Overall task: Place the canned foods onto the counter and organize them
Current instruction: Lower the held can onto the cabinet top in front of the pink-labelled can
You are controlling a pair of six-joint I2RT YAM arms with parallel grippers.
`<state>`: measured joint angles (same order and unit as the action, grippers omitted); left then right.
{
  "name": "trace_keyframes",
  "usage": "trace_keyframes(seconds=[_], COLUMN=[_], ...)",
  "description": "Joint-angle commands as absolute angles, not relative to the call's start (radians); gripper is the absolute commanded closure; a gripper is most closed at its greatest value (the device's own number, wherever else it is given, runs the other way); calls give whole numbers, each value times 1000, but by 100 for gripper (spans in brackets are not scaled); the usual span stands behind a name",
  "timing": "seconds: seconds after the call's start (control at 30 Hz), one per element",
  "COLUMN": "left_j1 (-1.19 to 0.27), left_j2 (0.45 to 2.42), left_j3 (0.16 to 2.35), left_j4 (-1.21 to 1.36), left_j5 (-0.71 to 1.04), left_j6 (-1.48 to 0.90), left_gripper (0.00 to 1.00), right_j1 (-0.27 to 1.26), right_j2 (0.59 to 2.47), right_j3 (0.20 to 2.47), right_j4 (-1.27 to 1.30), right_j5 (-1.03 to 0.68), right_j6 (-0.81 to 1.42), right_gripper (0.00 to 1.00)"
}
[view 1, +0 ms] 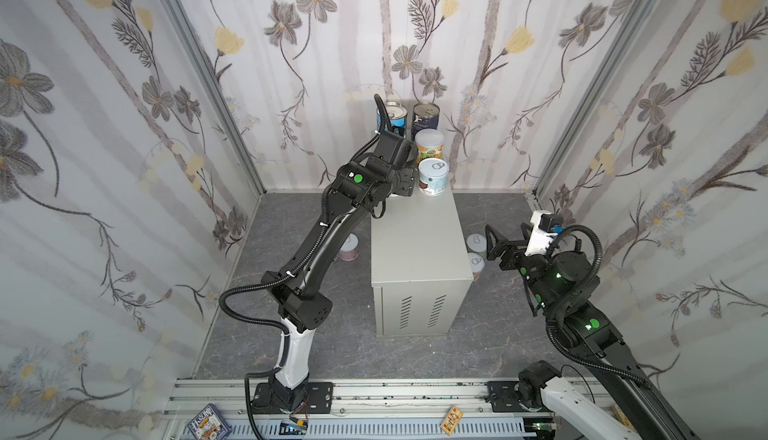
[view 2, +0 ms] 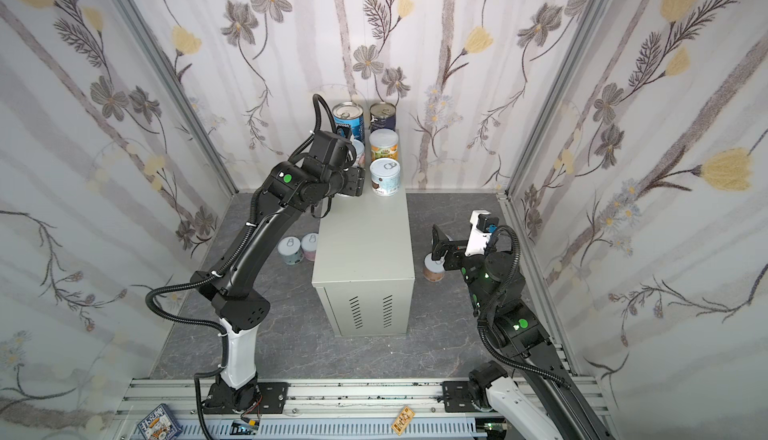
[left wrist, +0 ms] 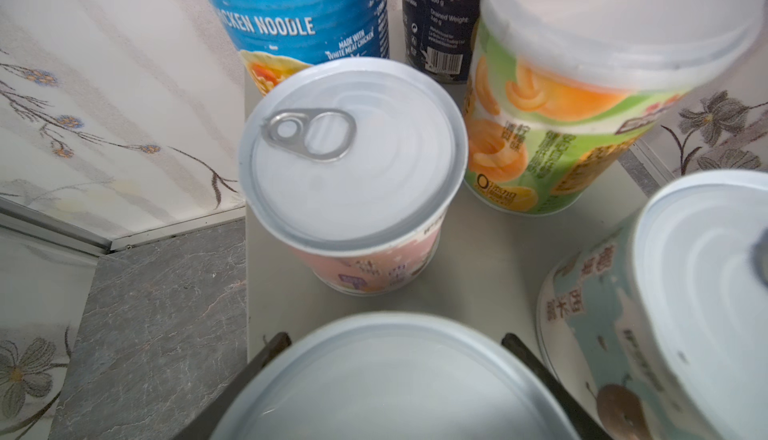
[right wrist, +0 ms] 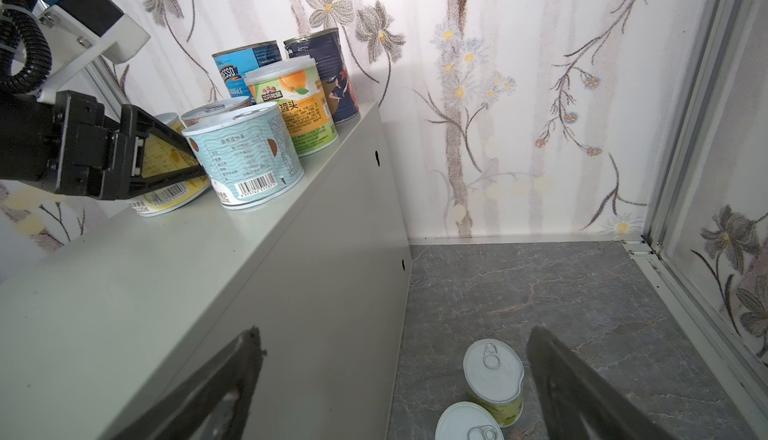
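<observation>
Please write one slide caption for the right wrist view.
Left gripper, jaws shut on a yellow can at the counter beside five cans; right gripper, jaws open, near two floor cans.

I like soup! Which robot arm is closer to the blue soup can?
Left. The left end effector is over the counter, close to the blue soup can; the right end effector is out beside the counter, farther off.

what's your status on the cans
Left jaws shut on yellow can at counter. Right jaws open over two floor cans. Teal can close alongside.
</observation>
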<state>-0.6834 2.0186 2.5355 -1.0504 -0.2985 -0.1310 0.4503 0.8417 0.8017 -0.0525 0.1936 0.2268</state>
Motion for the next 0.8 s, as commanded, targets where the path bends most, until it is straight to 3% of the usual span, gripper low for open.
trace_keyframes(seconds=[0.0,0.33,0.57,0.77], left_j1=[-678,-667,-637,-612], left_j2=[2007,1995,1946,1906], left_j3=[2547,2547,2510,2433], left_j4=[-988,-982,-986,-983], left_j5=[-287,-247,-101,-40], left_j6=[-121,-124,-107,-88], left_gripper=[24,15,13,5], right_j1=[451,451,451,451], right_j2=[840,833,839,842], right_j3=[799,796,795,795], right_j4=[-57,-57,-55,-49], right_j5=[205,207,207,206], right_j6=[227,228,229,229], right_gripper=[0,0,0,0])
